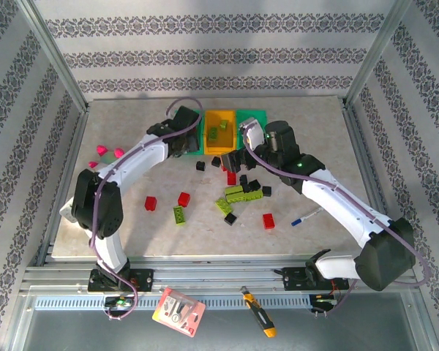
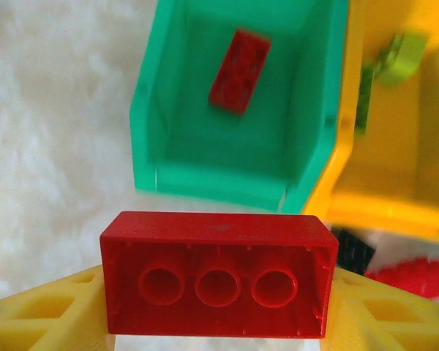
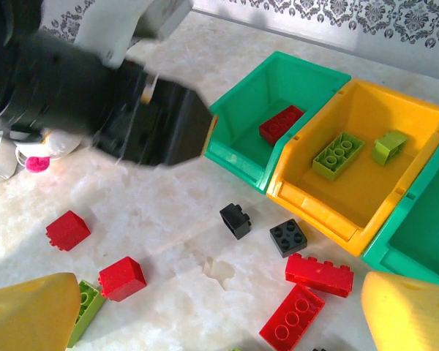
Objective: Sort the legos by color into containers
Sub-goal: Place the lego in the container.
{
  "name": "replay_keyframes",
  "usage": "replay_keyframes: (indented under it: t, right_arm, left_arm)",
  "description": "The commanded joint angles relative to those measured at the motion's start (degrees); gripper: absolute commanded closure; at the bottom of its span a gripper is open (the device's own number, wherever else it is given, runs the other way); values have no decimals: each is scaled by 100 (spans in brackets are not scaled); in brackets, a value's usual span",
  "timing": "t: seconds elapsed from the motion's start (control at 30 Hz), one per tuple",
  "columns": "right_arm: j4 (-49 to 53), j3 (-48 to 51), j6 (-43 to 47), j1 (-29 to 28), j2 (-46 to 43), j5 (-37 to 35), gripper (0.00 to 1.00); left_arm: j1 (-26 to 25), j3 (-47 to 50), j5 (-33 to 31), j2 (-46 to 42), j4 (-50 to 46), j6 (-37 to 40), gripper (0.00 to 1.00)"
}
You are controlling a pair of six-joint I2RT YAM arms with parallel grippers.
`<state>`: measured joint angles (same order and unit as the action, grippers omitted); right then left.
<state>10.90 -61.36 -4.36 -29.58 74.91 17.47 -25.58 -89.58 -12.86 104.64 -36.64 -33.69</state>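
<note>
Shot from above: left gripper (image 1: 179, 146) by the leftmost green bin (image 1: 196, 151), 12 o'clock on the table (image 1: 322, 146). Left wrist — it clamps a red brick (image 2: 218, 274); the bin's other red brick (image 2: 240, 71) at 12, colours match. Right wrist — right gripper (image 3: 219, 314) gapes empty over loose legos (image 3: 121, 278).

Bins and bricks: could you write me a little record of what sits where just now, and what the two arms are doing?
held brick: red, gripped in the left jaws, just short of the left green bin
right jaws: open, nothing between them, above the loose bricks
left green bin: one red brick inside
yellow bin: two lime bricks inside
right green bin: nothing seen inside, partly cut off
table: red, black and lime bricks not yet sorted
</note>
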Motion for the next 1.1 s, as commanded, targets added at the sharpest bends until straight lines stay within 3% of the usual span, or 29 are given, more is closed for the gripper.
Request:
replay_keyframes:
  t: [0.0,0.43,0.57,0.83,0.97,1.07]
  right_arm:
    - [-19,117,-88,-88,-183,71,2]
    - [28,296,-134,-83,-311,-66,2]
    - [38,339,-195,-72,-377,-109,2]
    - [433,334,-603,-39,-473,-627,2]
    - [847,492,-1136,52,-584,-1395,2]
    - [1129,741,-1648,211,-694,-1883,3]
  left_arm:
    - [253,-498,-309,484,363,643,39]
    - [599,-2337,162,2287,238,958,39]
    - [607,-2633,244,2499,64,946,33]
    - [605,-2379,481,2014,289,1143,11]
    - [590,-1586,952,1275,860,1683,0]
    - [557,-679,1388,577,1459,2210,1]
